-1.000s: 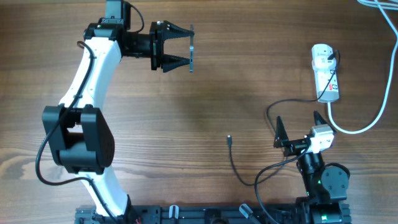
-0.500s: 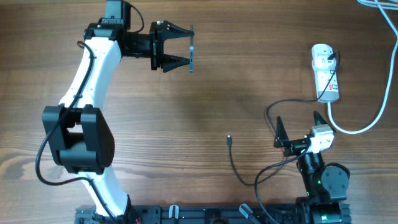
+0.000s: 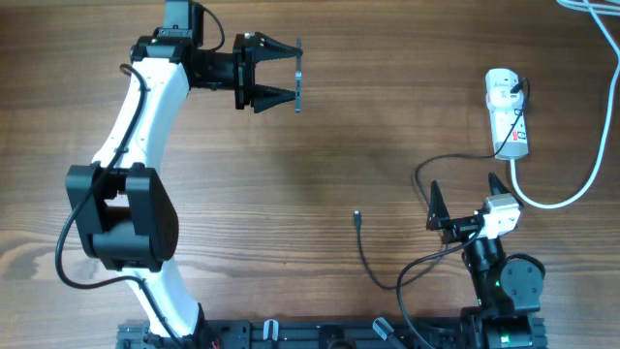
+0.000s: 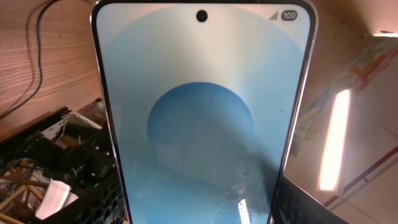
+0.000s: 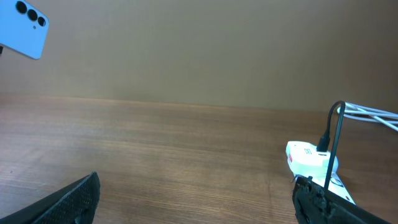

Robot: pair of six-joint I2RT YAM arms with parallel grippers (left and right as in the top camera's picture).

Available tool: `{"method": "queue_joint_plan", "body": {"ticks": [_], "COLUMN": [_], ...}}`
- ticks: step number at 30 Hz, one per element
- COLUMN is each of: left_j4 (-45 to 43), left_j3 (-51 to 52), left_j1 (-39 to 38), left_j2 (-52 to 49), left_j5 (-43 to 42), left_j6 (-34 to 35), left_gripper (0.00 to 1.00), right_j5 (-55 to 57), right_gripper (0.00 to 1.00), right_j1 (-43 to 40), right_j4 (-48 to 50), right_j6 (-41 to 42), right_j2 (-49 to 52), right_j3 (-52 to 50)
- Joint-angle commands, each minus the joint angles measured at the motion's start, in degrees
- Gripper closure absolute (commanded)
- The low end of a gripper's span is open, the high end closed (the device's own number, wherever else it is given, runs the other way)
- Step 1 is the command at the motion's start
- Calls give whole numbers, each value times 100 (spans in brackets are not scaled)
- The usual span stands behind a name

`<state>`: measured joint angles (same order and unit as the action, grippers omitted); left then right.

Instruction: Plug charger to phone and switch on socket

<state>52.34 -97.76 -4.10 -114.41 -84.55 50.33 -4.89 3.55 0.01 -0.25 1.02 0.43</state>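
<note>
While the left claw [image 3: 289, 74] clenched the phone [image 4: 202, 124] on edge, the right claw [image 3: 465, 196] sat spread, empty.
Charger [image 3: 356, 217] tip lay on the desk [image 3: 387, 116], well apart from the socket [image 3: 506, 116].

Left wrist: the phone [image 4: 202, 112] fills my view, bottom edge cut off, port unseen; overhead it's just an edge-on sliver. The charger [image 3: 356, 218] tip is too small to read orientation, and I can't tell the socket [image 3: 506, 114] switch state.

Extended far forward at left with left gripper [image 3: 293, 71] clamped across the phone [image 4: 199, 124], folded low near base at right with right gripper [image 3: 465, 194] spread wide.
</note>
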Motion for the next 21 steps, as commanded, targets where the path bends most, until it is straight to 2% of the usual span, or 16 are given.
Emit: {"method": "queue_joint_plan", "body": {"ticks": [1, 21], "left_j4": [190, 258], "left_j3": [-20, -20], "left_j1": [-31, -223], "left_j2": [223, 223], "left_j5": [-310, -308], "left_j6": [28, 28], "left_gripper": [38, 38], "right_j5": [-2, -2], "right_gripper": [0, 0], "right_j1": [-20, -20], "right_j4": [13, 13], "right_j6": [37, 39], "right_j2": [-4, -4], "right_j3": [-11, -11]}}
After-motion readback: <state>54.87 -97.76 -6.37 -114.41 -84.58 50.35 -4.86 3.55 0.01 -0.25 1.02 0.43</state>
